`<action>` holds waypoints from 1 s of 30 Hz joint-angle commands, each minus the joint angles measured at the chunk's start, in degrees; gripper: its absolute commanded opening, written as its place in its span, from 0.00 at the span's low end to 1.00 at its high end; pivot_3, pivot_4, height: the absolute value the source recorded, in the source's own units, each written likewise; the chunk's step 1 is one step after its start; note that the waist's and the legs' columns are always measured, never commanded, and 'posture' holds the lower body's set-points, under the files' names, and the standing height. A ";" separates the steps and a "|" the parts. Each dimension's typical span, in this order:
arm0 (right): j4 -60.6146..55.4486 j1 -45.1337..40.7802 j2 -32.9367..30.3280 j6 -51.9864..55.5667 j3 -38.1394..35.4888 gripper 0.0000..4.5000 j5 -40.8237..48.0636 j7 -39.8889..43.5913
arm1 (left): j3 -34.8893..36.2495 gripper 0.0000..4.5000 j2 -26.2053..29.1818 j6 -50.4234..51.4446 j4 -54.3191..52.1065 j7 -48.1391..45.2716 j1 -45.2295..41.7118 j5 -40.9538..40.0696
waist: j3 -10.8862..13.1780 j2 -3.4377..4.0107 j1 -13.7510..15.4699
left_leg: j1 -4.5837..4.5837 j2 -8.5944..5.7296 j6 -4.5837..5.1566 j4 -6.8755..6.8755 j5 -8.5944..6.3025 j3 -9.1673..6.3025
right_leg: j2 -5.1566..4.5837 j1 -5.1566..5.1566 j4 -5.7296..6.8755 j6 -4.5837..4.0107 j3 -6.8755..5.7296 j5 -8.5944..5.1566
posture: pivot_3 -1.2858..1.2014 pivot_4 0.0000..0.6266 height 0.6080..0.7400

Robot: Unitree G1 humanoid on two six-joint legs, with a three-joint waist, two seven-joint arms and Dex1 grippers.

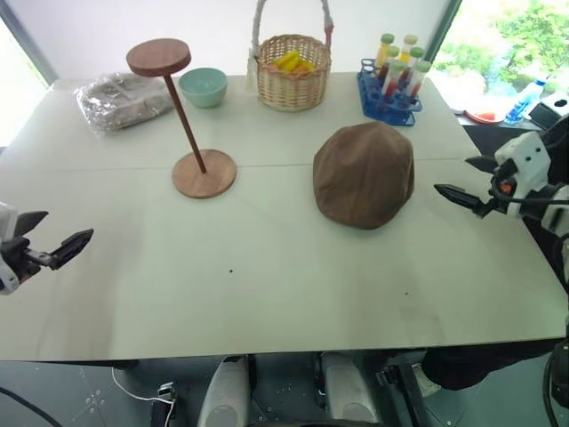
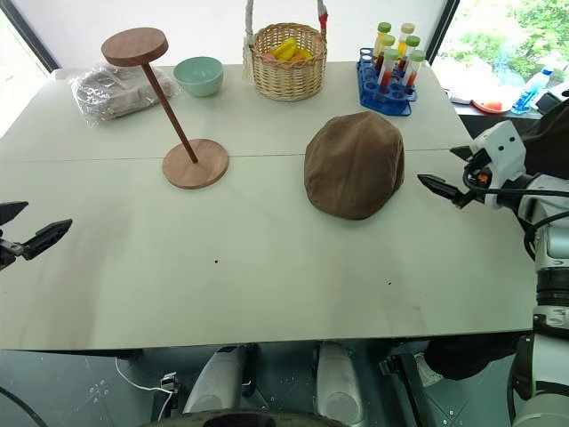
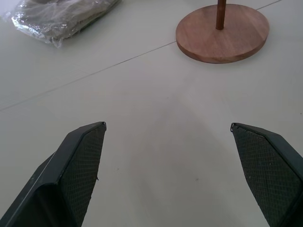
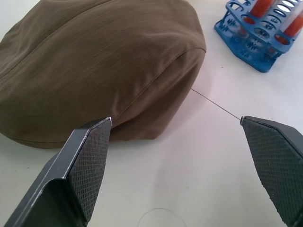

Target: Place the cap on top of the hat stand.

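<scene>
Your cap (image 1: 364, 175) lies dome-up on the tabletop (image 1: 267, 285), right of the hat stand (image 1: 188, 124), untouched; your right claw (image 1: 462, 181) hangs spread just beside its brim, lined up to grab; your left claw (image 1: 52, 238) waits spread, well apart.

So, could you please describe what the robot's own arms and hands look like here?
Each hand has two black, tapering fingers with diamond-textured inner pads. The right hand sits on a white wrist housing with a small orange-red mark, and black cables trail behind it. The left hand has a white and grey housing.
</scene>
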 commanded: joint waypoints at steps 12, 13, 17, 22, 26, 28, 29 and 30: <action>0.05 -1.39 -0.96 -0.58 -2.23 1.00 0.21 -3.50 | 0.59 0.98 1.55 0.05 0.35 0.87 -3.63 0.43 | 0.00 0.00 -0.03 | 0.01 0.00 0.01 0.01 0.01 0.03 | 0.03 0.01 0.02 -0.01 0.01 0.02 | 0.52 0.24 1.00; 0.03 -1.47 -0.97 -0.10 -2.24 1.00 0.36 -3.62 | 0.53 0.98 2.01 0.58 0.69 0.41 -4.21 -0.05 | 0.00 0.00 -0.03 | 0.01 0.00 0.01 0.01 0.01 0.03 | 0.03 0.01 0.02 -0.01 0.01 0.02 | 0.52 0.24 1.00; -0.94 -1.88 -1.38 0.30 -2.26 1.00 0.40 -3.99 | 0.26 0.98 3.90 2.54 1.61 -1.24 -7.48 -2.11 | 0.00 0.00 -0.04 | 0.02 0.00 0.01 0.02 0.01 0.03 | 0.04 0.01 0.05 -0.01 0.01 0.02 | 0.52 0.24 1.00; -5.41 -2.80 -3.45 -0.78 -0.60 1.00 -2.23 -4.63 | -3.11 0.98 9.62 12.36 -0.26 -5.36 -19.81 -13.05 | 0.01 0.00 0.24 | 0.01 0.01 0.01 0.07 0.02 0.03 | 0.06 0.04 0.10 0.00 0.00 0.02 | 0.52 0.24 1.00; -14.40 -1.56 -4.50 2.47 0.57 1.00 -2.86 -4.51 | -7.69 0.98 14.36 20.40 -0.50 -11.47 -29.70 -23.37 | 0.01 0.00 -0.06 | 0.01 0.01 0.01 0.10 0.02 0.07 | 0.05 0.09 0.08 0.03 0.01 0.02 | 0.52 0.24 1.00; -20.37 -0.44 -5.01 5.05 0.92 1.00 -2.75 -4.67 | -10.56 0.98 16.22 23.38 0.24 -14.39 -34.43 -27.30 | 0.02 0.02 -0.29 | 0.04 0.01 0.02 0.04 0.02 0.08 | 0.06 0.08 0.08 0.06 0.02 0.01 | 0.52 0.24 1.00; -25.14 0.71 -5.11 7.54 0.98 1.00 -2.08 -4.87 | -13.16 0.98 16.93 24.74 0.75 -16.18 -37.80 -29.00 | 0.02 0.03 -0.33 | 0.05 0.05 0.02 0.02 0.02 0.08 | 0.11 0.07 0.11 0.07 0.02 0.00 | 0.52 0.24 1.00; -29.87 1.95 -5.11 10.37 1.18 1.00 -1.44 -5.23 | -16.00 0.98 17.46 25.83 1.24 -17.89 -40.97 -30.07 | 0.03 0.03 -0.19 | 0.06 0.10 0.02 0.02 0.02 0.08 | 0.18 0.06 0.11 0.07 0.03 0.00 | 0.52 0.24 1.00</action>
